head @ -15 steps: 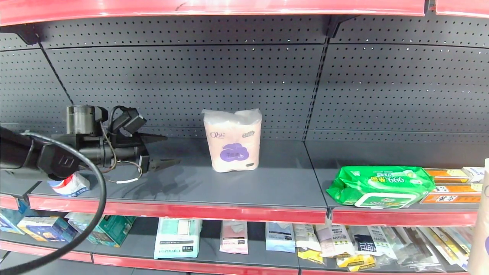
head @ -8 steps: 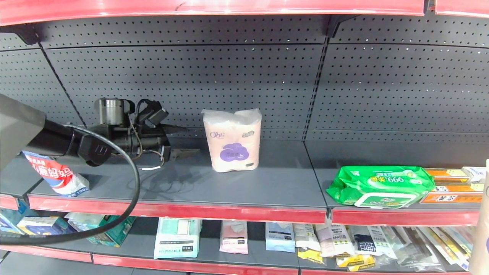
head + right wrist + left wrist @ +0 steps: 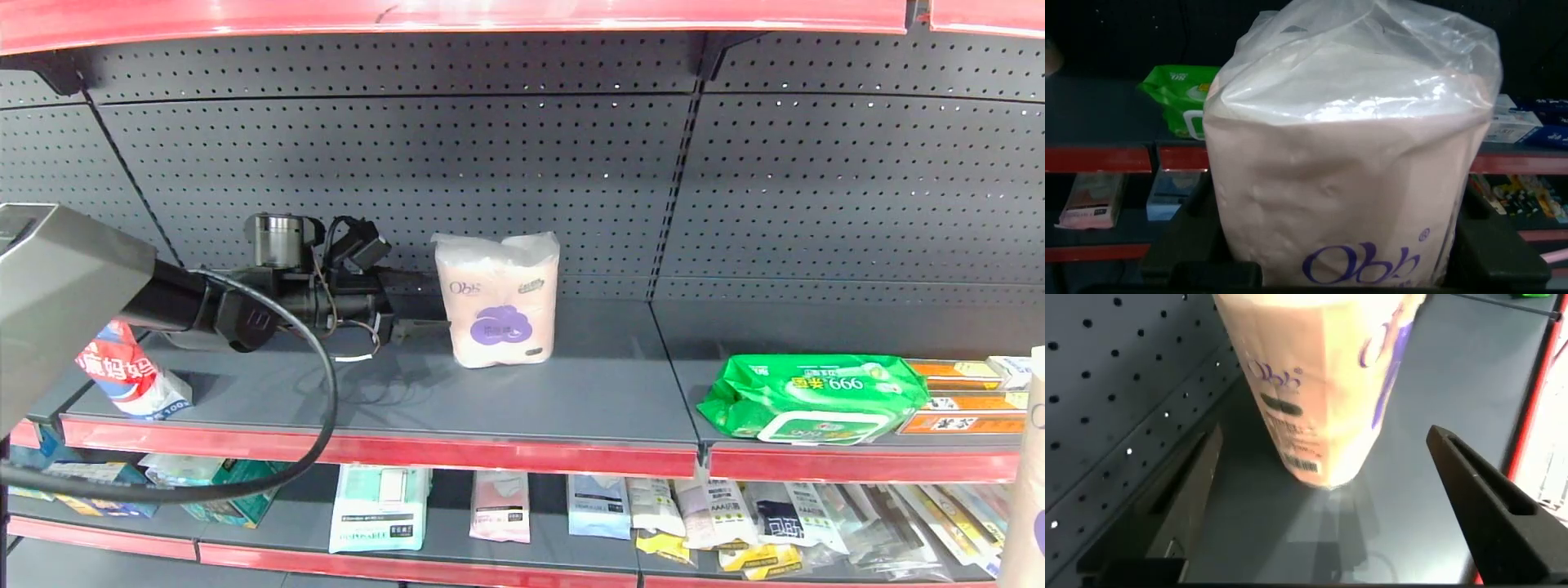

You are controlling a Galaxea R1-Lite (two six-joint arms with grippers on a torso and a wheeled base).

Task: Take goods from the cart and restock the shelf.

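Observation:
A pink-and-white tissue pack [image 3: 498, 298] stands upright on the grey shelf [image 3: 571, 400], near the pegboard back. My left gripper [image 3: 437, 304] is level with the pack's left side, fingers open. In the left wrist view the left gripper [image 3: 1323, 437] has its fingers [image 3: 1486, 506] spread wide, the pack [image 3: 1323, 384] just ahead of and between the tips, not clamped. My right gripper [image 3: 1331, 269] is shut on a second tissue pack [image 3: 1347, 163] in clear wrap. That second pack [image 3: 1024, 490] shows at the head view's lower right edge, in front of the shelf.
A green wipes pack [image 3: 808, 396] and flat orange boxes [image 3: 963, 400] lie on the shelf's right section. A red, white and blue packet [image 3: 131, 380] stands at the left front edge. Bare shelf lies right of the standing pack. The lower shelf [image 3: 506, 563] holds several bagged goods.
My left arm has moved right along the shelf, bringing its open gripper from well left of the standing tissue pack up to the pack's side. The pack has not moved.

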